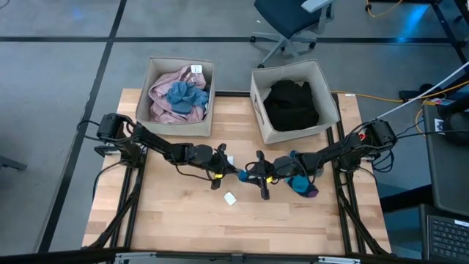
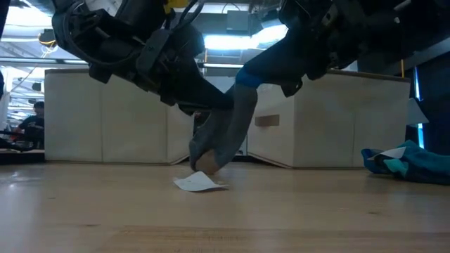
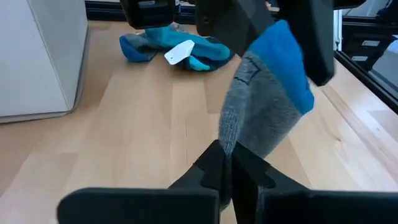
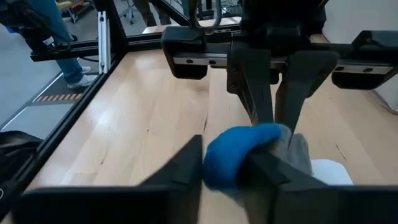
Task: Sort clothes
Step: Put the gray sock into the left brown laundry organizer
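I have a grey sock (image 3: 261, 118) mid-handover above the bench (image 1: 176, 220): left pincer (image 3: 231, 167) clamps it, right pincer (image 4: 230, 163) loosely around its blue toe. Both bins (image 1: 289, 132) hold clothes; another sock pile (image 1: 302, 185) waits.

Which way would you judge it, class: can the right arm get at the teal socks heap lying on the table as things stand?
Probably not yet: the right gripper is busy with the grey-and-blue sock, which the left gripper has pinched. The teal socks heap lies uncovered under its arm.
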{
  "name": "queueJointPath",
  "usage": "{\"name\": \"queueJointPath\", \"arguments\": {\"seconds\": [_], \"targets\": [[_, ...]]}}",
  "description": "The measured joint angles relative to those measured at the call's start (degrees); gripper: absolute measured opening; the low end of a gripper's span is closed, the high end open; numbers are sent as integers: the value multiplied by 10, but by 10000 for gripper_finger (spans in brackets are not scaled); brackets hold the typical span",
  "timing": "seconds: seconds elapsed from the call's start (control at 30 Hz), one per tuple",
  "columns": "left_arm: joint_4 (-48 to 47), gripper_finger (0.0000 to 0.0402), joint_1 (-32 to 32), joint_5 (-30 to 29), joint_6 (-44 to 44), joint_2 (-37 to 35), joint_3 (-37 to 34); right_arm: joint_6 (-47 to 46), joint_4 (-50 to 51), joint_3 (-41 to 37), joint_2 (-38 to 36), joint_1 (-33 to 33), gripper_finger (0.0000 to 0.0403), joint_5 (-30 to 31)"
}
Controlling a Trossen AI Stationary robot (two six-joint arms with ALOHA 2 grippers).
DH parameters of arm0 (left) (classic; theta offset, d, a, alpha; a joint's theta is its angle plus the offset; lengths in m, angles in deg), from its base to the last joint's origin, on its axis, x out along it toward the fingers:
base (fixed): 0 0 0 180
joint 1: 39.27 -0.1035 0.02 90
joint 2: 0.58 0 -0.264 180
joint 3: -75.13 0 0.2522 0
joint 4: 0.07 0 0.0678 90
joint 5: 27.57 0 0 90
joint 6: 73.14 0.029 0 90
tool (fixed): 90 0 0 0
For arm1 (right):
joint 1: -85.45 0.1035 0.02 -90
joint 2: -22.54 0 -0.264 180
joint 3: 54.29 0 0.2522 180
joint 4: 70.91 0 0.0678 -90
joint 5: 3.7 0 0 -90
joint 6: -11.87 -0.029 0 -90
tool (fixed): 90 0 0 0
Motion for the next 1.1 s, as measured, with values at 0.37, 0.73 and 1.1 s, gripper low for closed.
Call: {"name": "queueJointPath", "arguments": {"seconds": [0.37, 0.73, 1.1], "targets": [[-80, 3, 24, -11, 13, -145, 0, 1, 82, 0, -58, 0, 240, 2], [-126, 4, -12, -165, 176, -407, 18, 2, 107, 0, -66, 0, 250, 70], [-184, 4, -173, -498, 382, -486, 31, -11, 108, 0, -66, 0, 250, 105]]}}
